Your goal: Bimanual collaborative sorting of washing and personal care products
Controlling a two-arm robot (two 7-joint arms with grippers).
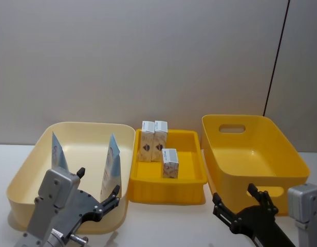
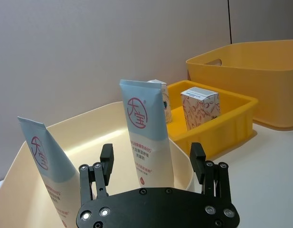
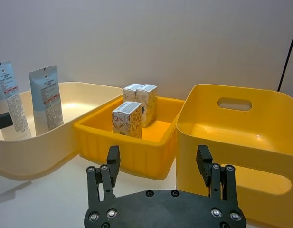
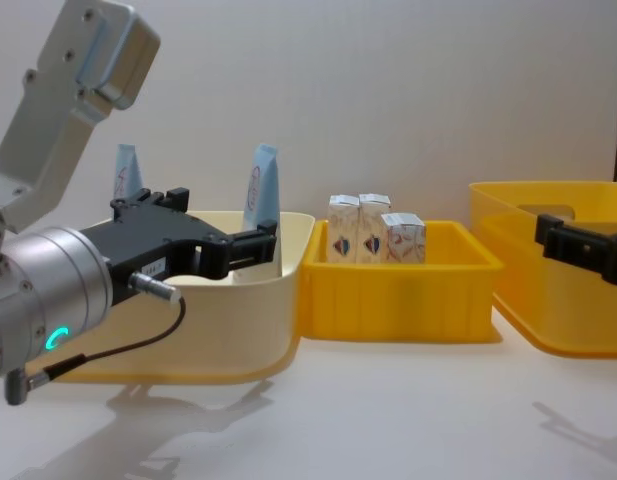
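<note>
— Nearest you, your left gripper (image 1: 99, 191) is hanging with fingers spread wide and empty. What's ahead of it?

— Two light-blue tubes (image 2: 147, 135) with red emblems are standing upright in the cream bin (image 1: 25, 170).

— And your right gripper (image 1: 244, 202)?

— It's gaping wide too; three white cartons (image 1: 154, 140) are sitting ahead to its left, in the yellow tray (image 1: 167, 186).

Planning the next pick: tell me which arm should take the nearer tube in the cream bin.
Left. The left gripper hangs open at the cream bin's near rim, right before that tube. The right gripper sits open by the large yellow bin.
</note>
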